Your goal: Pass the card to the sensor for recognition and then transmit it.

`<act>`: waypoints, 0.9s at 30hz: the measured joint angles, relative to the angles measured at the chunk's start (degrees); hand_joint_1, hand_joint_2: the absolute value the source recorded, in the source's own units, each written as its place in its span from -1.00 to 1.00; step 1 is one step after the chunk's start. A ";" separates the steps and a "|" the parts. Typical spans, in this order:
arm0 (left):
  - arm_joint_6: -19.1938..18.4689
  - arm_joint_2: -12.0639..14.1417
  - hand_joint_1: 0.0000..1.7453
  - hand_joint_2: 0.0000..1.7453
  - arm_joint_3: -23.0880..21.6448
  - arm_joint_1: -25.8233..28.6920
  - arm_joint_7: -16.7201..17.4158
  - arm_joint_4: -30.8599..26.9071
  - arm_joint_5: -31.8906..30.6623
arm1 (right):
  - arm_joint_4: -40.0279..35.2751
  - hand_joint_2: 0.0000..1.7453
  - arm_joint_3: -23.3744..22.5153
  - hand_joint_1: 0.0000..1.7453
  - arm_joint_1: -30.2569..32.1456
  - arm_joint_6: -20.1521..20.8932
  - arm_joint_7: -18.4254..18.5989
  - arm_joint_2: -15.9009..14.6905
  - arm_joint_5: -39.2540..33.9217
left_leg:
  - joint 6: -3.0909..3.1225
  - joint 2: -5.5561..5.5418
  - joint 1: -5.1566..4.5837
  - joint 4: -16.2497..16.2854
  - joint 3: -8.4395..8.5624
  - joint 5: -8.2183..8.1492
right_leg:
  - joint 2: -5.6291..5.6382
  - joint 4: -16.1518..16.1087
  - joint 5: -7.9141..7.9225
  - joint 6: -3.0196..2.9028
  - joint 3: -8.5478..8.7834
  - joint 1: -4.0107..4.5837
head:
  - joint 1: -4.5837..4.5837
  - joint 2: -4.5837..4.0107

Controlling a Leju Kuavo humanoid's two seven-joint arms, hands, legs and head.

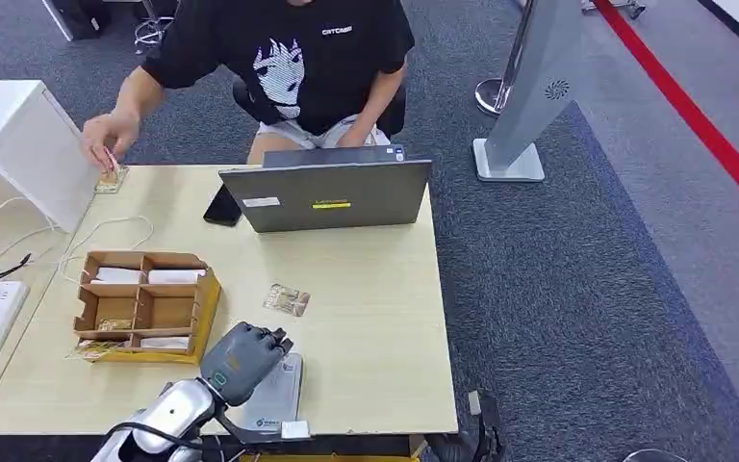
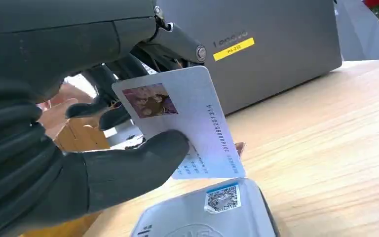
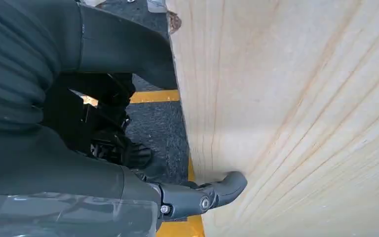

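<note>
While the left hand (image 1: 241, 358) hovers above the grey sensor (image 1: 271, 390) at the near edge of the table (image 1: 375, 318), it pinches a white card (image 2: 187, 123) between its thick thumb and dark fingers. In the left wrist view the card is tilted, its face showing a small colour picture and a printed number, and it hangs just above the sensor's rounded top, which carries a QR label; whether card and sensor touch cannot be told.

The right hand (image 3: 128, 163) is below the table's near edge, beside the pale wood-grain side panel. One dark finger points along the panel; whether this hand is spread or closed cannot be told.

Other items on the table: a cardboard organiser (image 1: 144, 303) with divided compartments sits left of the sensor, near the left edge, with white cards lying in its far compartments. A loose card (image 1: 287, 299) lies flat between the organiser and the table's middle. A grey laptop (image 1: 327, 195), lid raised with a yellow sticker on its back, stands at the far edge, a black phone (image 1: 222, 206) just beside it on the left. A white box (image 1: 19, 144) stands off the far left corner, and white cables (image 1: 106, 231) trail over the table near it.

A seated person (image 1: 298, 67) in a black printed shirt is behind the laptop, one hand (image 1: 106, 140) reaching to a small object at the far left corner. The floor is grey carpet with a red stripe.
</note>
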 joint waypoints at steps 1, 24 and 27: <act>-0.02 0.04 1.00 1.00 -0.04 -0.02 0.00 0.00 0.00 | 0.00 1.00 0.00 -1.00 0.00 0.02 0.00 0.00 0.00 | 0.00 0.00 0.00 0.00 0.00 0.00 | 0.00 0.00 0.00 0.00 0.00 0.00 | 0.00 0.00; -3.91 4.26 1.00 1.00 3.19 -13.56 4.50 -2.71 -2.56 | 0.00 1.00 0.42 -1.00 -0.05 0.11 0.52 0.13 0.00 | -0.01 0.00 0.03 0.00 0.01 0.02 | 0.01 0.04 0.03 -0.02 0.01 0.01 | 0.00 0.00; -4.31 4.81 1.00 1.00 4.04 -16.00 5.29 -0.81 -3.02 | 0.00 1.00 0.50 -1.00 -0.15 0.09 0.77 0.20 0.00 | -0.02 0.02 0.03 0.00 0.01 0.02 | 0.03 0.04 0.03 -0.03 0.00 0.01 | 0.00 0.00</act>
